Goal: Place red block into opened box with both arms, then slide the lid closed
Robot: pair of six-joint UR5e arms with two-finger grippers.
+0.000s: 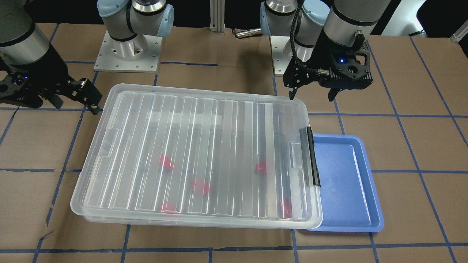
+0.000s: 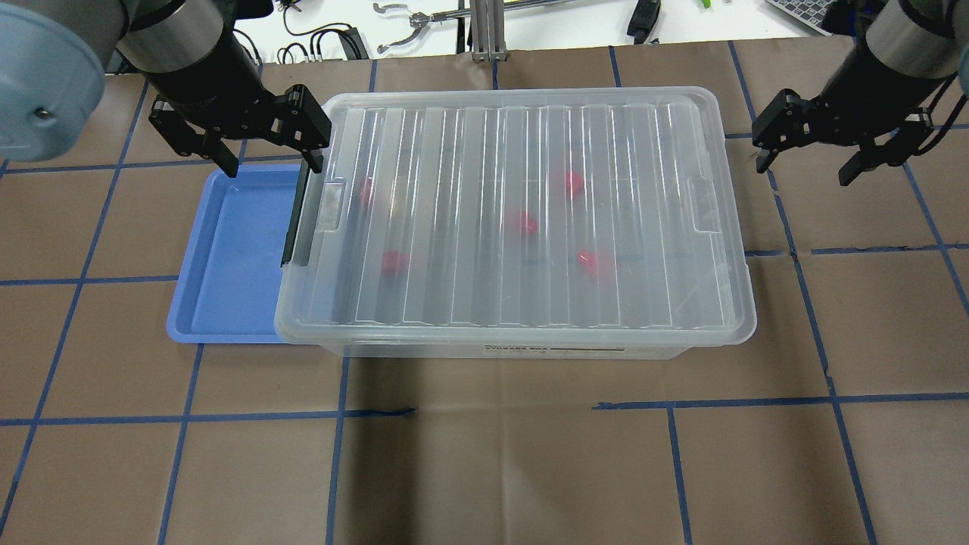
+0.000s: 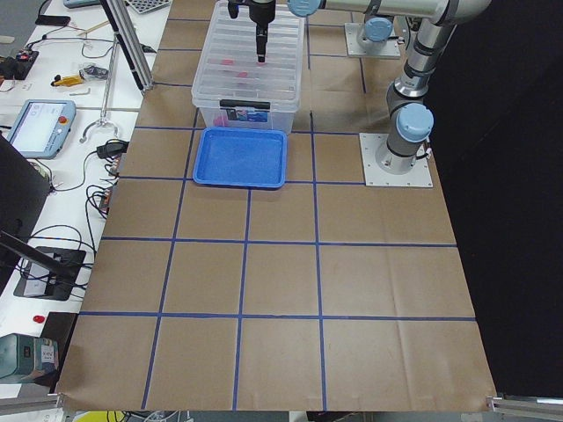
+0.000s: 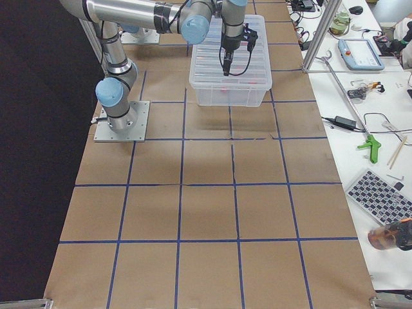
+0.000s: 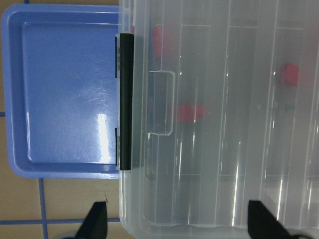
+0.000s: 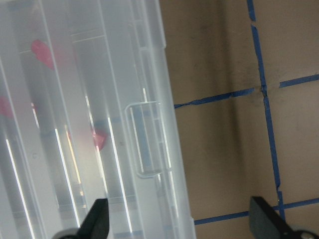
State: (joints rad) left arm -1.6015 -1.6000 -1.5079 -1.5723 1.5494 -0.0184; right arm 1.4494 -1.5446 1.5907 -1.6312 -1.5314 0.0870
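Nearest the robot, the box (image 2: 530, 350) shows its long labelled wall. The lid (image 2: 454, 303) lies over it and seems to cover the whole opening, though the clear plastic hides whether it sits flush on the rim.

Through the ridges five red shapes are visible on the box floor. The nearest red block (image 2: 394, 263) lies toward the black clip bar (image 2: 297, 219), with the others scattered beyond it. They are small, glossy and hard, so likely light and apt to slip from a shallow pinch. The flat sides look like a surer hold than the stubbed end.

The lid looks thin, light and somewhat flexible, and its smooth face offers little friction. A push on the edge at a short end, by the moulded tab (image 2: 708, 204), should move it more reliably than pressure on its top.

The blue tray (image 2: 227, 257) lies beside the clip end. Farther back, the left gripper (image 2: 271, 160) hangs over that end with jaws spread and nothing between them. The right gripper (image 2: 805, 168) is likewise spread and empty, just off the opposite short end.
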